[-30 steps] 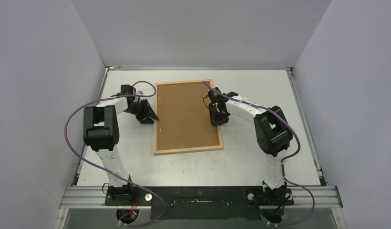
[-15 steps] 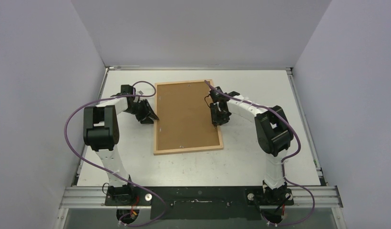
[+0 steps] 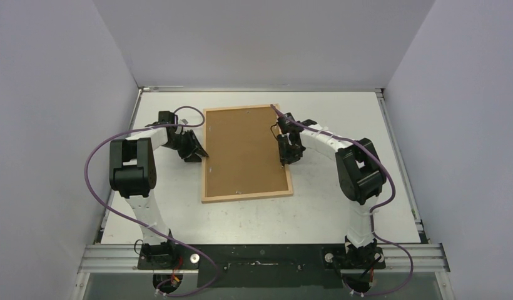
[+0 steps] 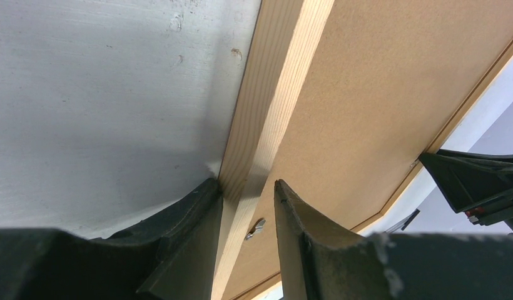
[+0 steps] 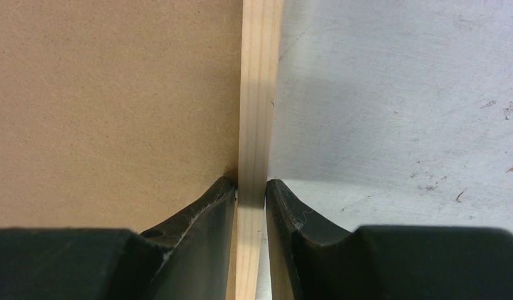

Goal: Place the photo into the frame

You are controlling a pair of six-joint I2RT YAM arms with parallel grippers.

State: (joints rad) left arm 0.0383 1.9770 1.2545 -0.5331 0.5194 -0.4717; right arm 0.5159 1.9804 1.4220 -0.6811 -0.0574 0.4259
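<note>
right fingers [image 5: 207,209] nudged outward, frame rail [image 5: 255,94] between

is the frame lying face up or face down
Face down: the frame shows its brown backing board upward, with a turn clip visible.

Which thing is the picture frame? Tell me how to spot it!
Find the white table. In its middle lies the frame, back side up. It is the only brown rectangle with a pale wooden edge, held between the left gripper and right gripper.
</note>
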